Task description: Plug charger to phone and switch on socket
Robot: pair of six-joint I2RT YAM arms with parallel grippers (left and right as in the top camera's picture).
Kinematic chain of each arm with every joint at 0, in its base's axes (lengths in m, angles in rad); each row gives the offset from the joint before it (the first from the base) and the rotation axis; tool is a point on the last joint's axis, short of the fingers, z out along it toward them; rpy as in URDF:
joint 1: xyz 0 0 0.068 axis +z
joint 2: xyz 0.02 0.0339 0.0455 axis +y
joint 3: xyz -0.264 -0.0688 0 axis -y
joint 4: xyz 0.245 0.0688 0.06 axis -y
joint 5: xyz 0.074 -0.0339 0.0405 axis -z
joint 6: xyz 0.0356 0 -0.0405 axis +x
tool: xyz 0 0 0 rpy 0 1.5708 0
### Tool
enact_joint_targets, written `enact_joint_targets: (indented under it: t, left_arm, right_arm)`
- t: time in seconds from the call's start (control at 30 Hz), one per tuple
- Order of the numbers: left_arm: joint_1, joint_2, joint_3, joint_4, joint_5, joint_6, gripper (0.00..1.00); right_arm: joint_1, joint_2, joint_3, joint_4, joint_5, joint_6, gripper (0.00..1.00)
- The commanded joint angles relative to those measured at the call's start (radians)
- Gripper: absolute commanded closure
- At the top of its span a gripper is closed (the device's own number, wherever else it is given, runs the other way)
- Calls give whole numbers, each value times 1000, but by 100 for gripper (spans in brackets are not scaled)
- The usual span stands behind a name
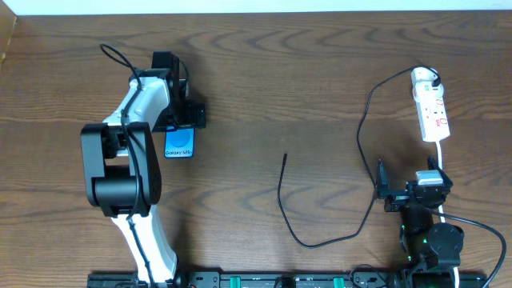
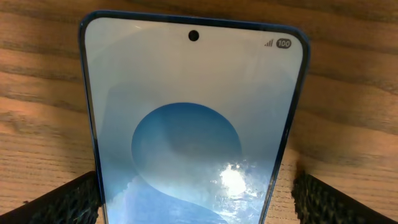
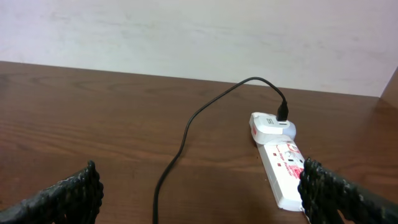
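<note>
The phone lies flat on the table at the left, blue screen up, and fills the left wrist view. My left gripper is open and low over it, one finger on each side; the right finger stands apart from the phone's edge. The charger cable loops across the middle, its free tip on the table away from the phone. Its plug sits in the end of the white socket strip. My right gripper is open and empty just short of the strip.
The strip's white lead runs down past my right gripper toward the front edge. The cable's loop lies near the front middle. The table's back edge meets a pale wall.
</note>
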Motion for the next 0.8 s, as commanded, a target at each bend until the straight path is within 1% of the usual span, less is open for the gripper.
enact_joint_targets:
  t: [0.0,0.33,0.77]
  left_arm:
    - [3,27,-47,6,-25,0,2]
    - [3,27,-47,6,-25,0,3]
    - [3,27,-47,6,-25,0,2]
  right_arm:
    - [-2,-6,-1,-5,8,9,1]
    - [-2,-6,-1,-5,8,9,1]
    - [-2,-6,-1,-5,8,9,1]
